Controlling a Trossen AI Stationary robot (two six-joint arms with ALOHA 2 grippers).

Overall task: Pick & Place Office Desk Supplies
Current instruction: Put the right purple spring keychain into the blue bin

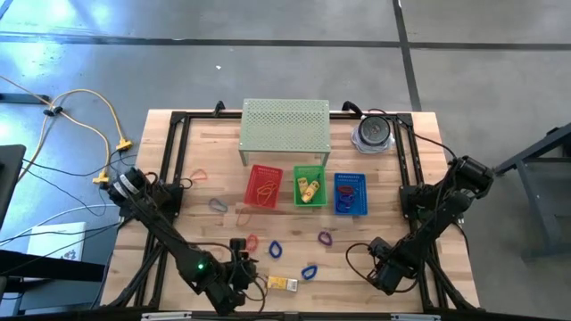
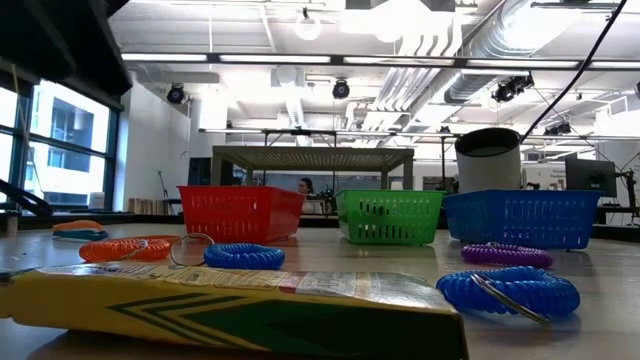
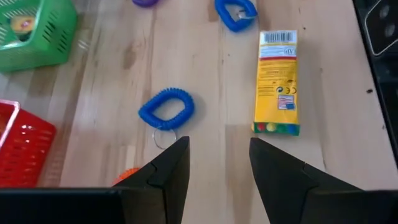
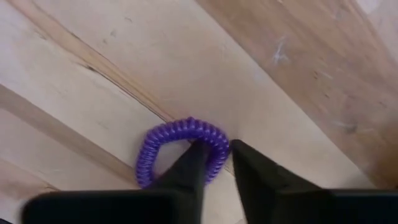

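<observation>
My right gripper (image 4: 216, 163) points down at the near right of the table (image 1: 384, 272), shut on a purple coiled loop (image 4: 177, 146) that lies on the wood. My left gripper (image 3: 217, 152) hangs open at the near left (image 1: 245, 270), with nothing between its fingers. Just ahead of it a blue coiled loop (image 3: 166, 109) and a yellow box (image 3: 278, 84) lie flat on the table. More loops lie loose on the wood: blue (image 1: 309, 272), purple (image 1: 325, 238), red (image 1: 237, 242). My right gripper pinches the purple loop's coiled strand (image 4: 219, 144) between its two fingers, one finger inside the loop and one outside. The fingers come from above, pointing down. The loop lies flat on the table.
A red basket (image 1: 263, 185), a green basket (image 1: 310, 185) and a blue basket (image 1: 351, 193) stand in a row at mid table. Behind them stands a perforated shelf (image 1: 285, 129), with a round container (image 1: 373, 134) at the far right. A black frame (image 1: 169, 160) borders the table.
</observation>
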